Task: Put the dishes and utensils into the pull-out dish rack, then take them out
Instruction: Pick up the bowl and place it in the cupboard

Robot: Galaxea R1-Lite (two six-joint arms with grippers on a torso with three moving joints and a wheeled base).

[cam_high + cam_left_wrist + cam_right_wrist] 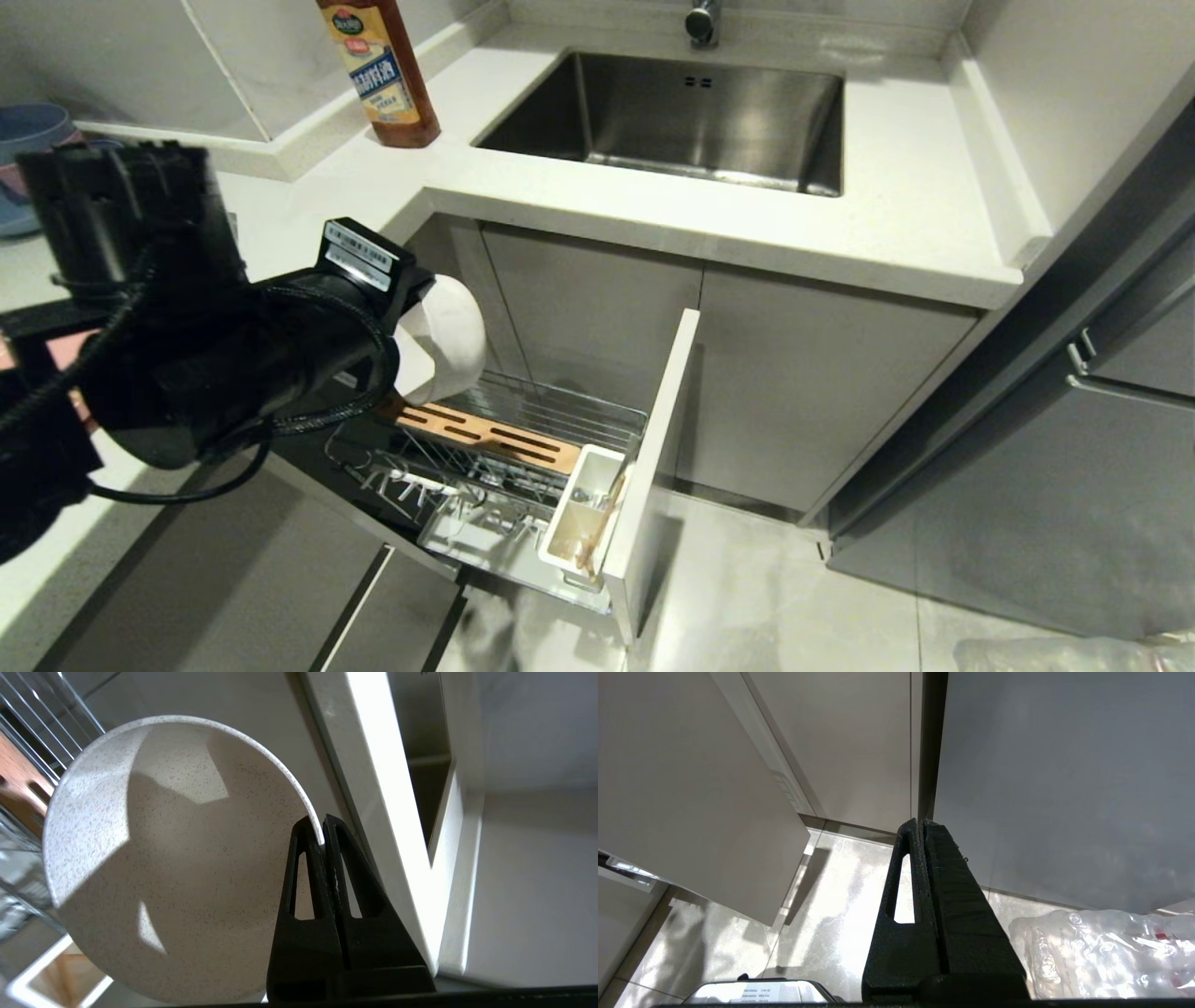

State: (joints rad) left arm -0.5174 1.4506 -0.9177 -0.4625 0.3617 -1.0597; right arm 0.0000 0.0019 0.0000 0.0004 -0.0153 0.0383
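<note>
Above the rack (523,439): my left hand (322,833) clamps the bowl (173,858) by its rim, tilted for slotting; right hand (920,826) closed, empty.

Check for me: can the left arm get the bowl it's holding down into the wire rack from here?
Probably yes. The left gripper is shut on the rim of the cream bowl, which hangs just above the pull-out rack. The wire section below looks free of dishes, though the arm hides the near part.

One cream bowl (168,868), one dish rack (523,448), one sauce bottle (383,70), one sink (691,112).
</note>
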